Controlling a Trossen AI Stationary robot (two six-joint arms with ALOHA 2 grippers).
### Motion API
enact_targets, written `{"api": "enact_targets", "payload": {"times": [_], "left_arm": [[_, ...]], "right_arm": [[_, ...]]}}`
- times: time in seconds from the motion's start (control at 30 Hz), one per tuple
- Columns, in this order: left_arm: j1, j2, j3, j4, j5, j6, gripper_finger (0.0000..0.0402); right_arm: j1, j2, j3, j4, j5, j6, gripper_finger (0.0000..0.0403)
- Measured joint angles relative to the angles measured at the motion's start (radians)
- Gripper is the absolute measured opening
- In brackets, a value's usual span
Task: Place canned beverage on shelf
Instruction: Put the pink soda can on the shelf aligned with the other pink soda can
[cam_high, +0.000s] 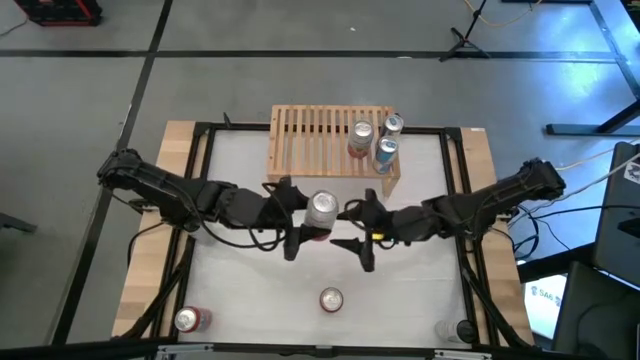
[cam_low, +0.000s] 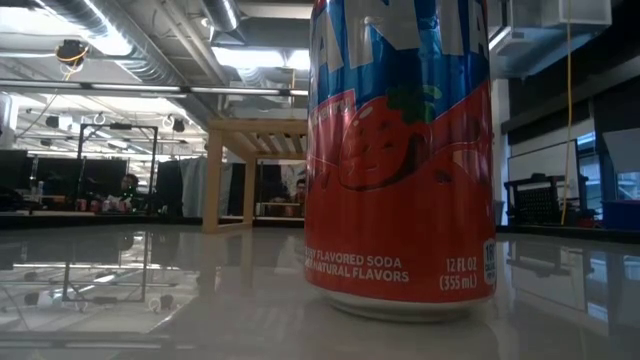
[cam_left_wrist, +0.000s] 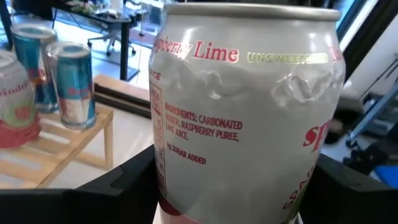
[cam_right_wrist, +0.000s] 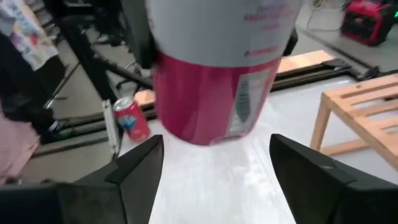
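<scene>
White-and-pink dented aluminium can (cam_high: 322, 210) at frame centre is pinched by left gripper (cam_high: 300, 212) fingers; right gripper (cam_high: 357, 226) fingers are spread beside it; can could be knocked loose

Both grippers meet mid-table around an upright can (cam_high: 322, 210): left gripper (cam_high: 300, 215) clasps it, right gripper (cam_high: 352, 228) gapes beside. Three cans (cam_high: 375, 140) crowd the shelf's (cam_high: 315, 140) right end.

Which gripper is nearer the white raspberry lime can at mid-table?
Left. The left gripper has its fingers around the white raspberry lime can, holding it. The right gripper sits just beside the can on its other side, jaws open and not touching.
</scene>
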Motion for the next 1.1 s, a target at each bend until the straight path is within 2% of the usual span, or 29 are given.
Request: {"api": "enact_targets", "payload": {"times": [0.23,0.43,0.83,1.1], "left_arm": [[0.002,0.0,0.001,0.03,-0.013,0.008,0.027],[0.005,-0.003,0.003,0.061,-0.014,0.011,0.027],[0.006,0.003,0.002,0.064,-0.021,0.029,0.027],[0.015,0.004,0.001,0.095,-0.026,0.029,0.027]], "right_arm": [[-0.003,0.053,-0.003,0.145,0.006,-0.033,0.0291],[-0.011,0.053,-0.003,0.201,0.024,-0.05,0.0306],[-0.026,0.054,-0.001,0.262,0.005,-0.044,0.0365],[-0.045,0.067,0.001,0.27,0.013,-0.045,0.035]]}}
